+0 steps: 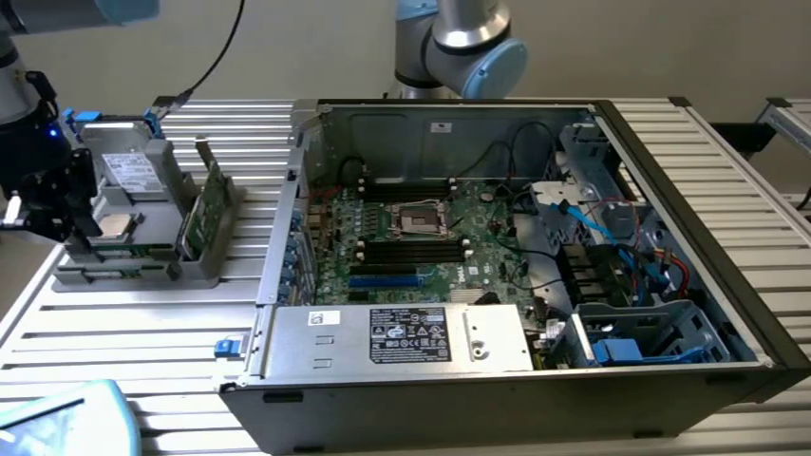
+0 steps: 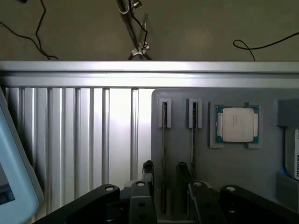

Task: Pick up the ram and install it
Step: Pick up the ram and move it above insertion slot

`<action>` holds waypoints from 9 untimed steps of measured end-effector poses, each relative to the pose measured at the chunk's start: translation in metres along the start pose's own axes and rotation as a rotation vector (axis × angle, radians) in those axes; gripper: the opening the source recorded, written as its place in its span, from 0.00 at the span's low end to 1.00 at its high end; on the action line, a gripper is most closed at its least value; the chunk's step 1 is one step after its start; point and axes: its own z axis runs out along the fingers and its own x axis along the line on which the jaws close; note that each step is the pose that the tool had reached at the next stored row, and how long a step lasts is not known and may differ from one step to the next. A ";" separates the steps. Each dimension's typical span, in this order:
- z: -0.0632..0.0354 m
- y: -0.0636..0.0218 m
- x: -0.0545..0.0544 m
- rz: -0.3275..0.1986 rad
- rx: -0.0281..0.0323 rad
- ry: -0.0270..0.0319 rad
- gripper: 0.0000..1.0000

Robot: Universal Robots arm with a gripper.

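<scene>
Ram (image 2: pixel 163 140) on edge in grey holder (image 2: pixel 180 116) slot, flanked by the spread fingers of the pincer (image 2: pixel 164 172) (released, gaps either side), second stick (image 2: pixel 194 140) just outside one finger

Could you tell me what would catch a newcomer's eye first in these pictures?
The open computer case dominates the exterior view, its green motherboard bare inside. On that view's left sits a grey holder of parts, among them a square processor in its recess. In the wrist view the pincer stands open, one finger to each side of the ram, which sits on edge in the holder.
</scene>
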 end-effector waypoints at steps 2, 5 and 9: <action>0.0028 -0.0031 0.004 0.000 0.0010 -0.0019 0.33; 0.0051 -0.0117 0.005 0.000 0.0010 -0.0053 0.33; 0.0109 -0.0141 0.005 0.000 0.0012 -0.0113 0.33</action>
